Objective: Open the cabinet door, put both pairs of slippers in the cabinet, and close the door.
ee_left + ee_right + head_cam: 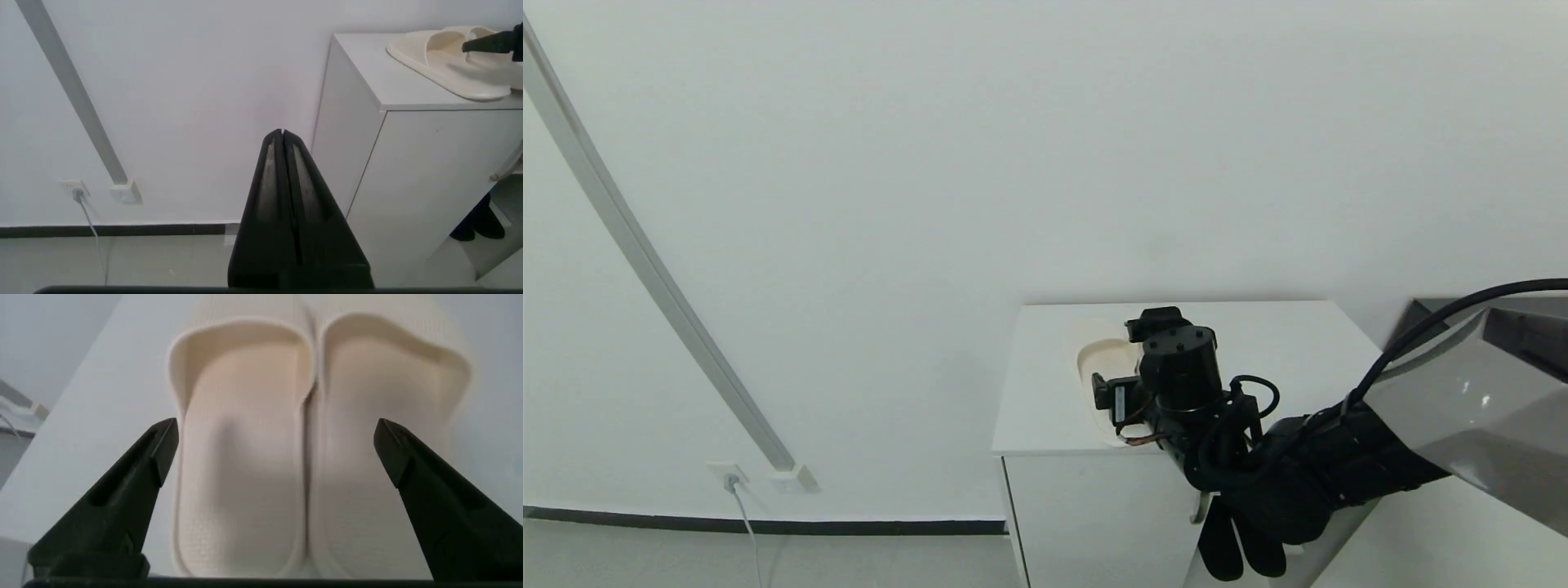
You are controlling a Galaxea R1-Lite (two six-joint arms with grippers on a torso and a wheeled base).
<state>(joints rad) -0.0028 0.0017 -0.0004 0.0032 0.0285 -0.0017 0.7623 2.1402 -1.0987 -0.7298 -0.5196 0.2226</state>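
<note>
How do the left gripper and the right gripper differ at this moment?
The left gripper is shut, the right gripper open. The left gripper holds nothing, apart from the cabinet; the right gripper is at the cream slippers on its top. Both are black.

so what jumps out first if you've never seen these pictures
A pair of cream slippers lies side by side on top of the white cabinet, towards its left edge. The right tool is open at the pair, with one finger on either side of it. The left tool is shut, off to the cabinet's left, pointing at the white wall.
</note>
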